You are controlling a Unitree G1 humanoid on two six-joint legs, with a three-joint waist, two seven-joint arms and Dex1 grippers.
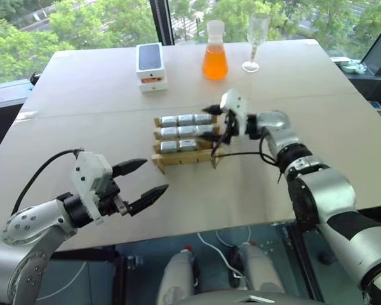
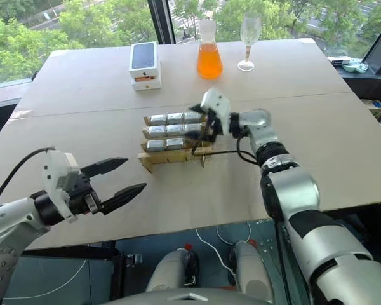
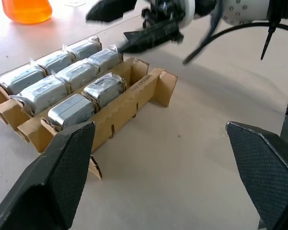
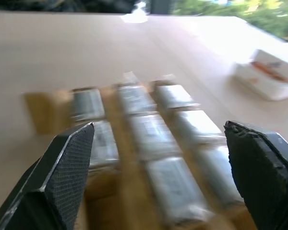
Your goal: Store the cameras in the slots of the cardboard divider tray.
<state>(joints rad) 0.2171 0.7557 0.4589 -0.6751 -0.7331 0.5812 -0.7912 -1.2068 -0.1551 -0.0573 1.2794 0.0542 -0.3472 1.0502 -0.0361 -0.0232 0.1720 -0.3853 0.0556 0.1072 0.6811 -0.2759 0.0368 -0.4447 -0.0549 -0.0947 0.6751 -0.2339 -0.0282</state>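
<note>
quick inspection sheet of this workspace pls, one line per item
surface: pale beige table, a seam across it
job's things: eight silver-grey cameras in tan cardboard divider tray; near row's right slot free
clutter: white phone box, flask of orange liquid, clear wine glass
grippers: left tool open, holding nothing; right tool open beside tray
cables: black cable at left arm, another at right
surroundings: windows, green trees

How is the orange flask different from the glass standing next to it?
The flask holds orange liquid; the wine glass looks empty. The flask is squat, with a wide cone-shaped body and a short neck, while the wine glass is slim and stands on a thin stem and foot. The wine glass also rises a little taller. Both are clear, upright, and stand side by side at the far edge of the table.
</note>
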